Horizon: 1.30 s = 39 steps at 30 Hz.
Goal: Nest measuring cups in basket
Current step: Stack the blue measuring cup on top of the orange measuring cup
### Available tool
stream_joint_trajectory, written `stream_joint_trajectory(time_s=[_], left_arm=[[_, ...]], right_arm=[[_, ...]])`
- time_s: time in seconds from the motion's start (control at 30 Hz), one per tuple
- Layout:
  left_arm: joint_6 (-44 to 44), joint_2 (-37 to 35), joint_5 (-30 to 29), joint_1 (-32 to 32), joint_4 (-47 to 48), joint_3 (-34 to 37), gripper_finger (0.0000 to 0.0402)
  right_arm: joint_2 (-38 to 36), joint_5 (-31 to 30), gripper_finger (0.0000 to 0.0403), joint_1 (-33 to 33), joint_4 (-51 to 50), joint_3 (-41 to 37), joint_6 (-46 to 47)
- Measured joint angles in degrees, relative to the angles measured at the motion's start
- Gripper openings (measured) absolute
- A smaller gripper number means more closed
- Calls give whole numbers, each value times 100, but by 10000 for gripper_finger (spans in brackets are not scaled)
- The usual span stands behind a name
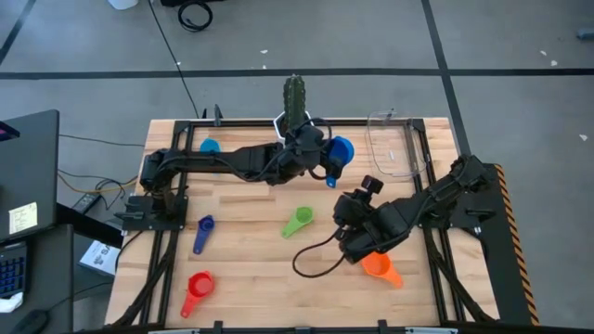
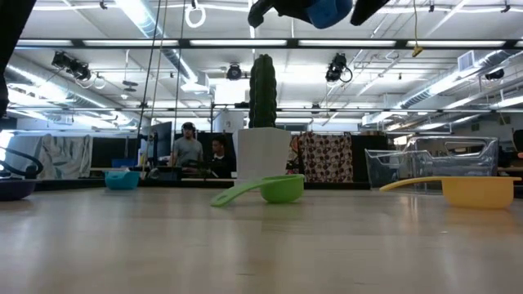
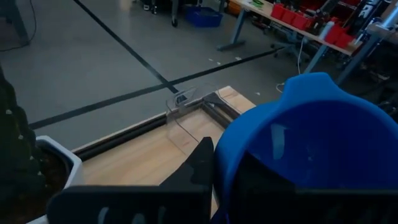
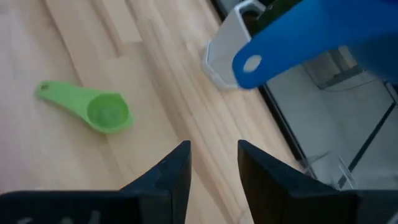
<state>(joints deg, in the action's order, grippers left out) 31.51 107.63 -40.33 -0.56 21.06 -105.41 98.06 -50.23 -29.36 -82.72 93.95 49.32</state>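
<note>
My left gripper hangs high over the table's far middle, beside the cactus pot, shut on the blue measuring cup, which shows at the top of the low view. My right gripper is open and holds nothing, high over bare table between the green cup and the orange cup. The clear basket sits at the far right. The light blue cup, purple cup and red cup lie on the left half. The yellow cup shows only in the low view. My left gripper pinches the blue cup by the bowl's side wall, one finger outside it; the other seems to be inside the bowl, mostly hidden. The cup is lifted clear of the table and tilted, its handle sticking out toward the near side.
A white faceted pot with a green cactus stands at the far edge, close to my left gripper. A black cable loops in the air by the right arm. A dark frame rail runs beside the basket. People sit beyond the table.
</note>
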Motion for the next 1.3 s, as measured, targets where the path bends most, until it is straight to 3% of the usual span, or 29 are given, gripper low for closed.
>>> stream_joint_trajectory(time_s=[0.23,0.43,1.3], left_arm=[[-97,2,-247,-36,-16,0,20],[-90,4,-252,-33,-60,4,20],[77,11,231,-71,-145,8,20]], right_arm=[[0,-721,135,37,89,61,761],[0,-868,135,143,46,59,1686],[0,-1203,135,518,388,57,892]])
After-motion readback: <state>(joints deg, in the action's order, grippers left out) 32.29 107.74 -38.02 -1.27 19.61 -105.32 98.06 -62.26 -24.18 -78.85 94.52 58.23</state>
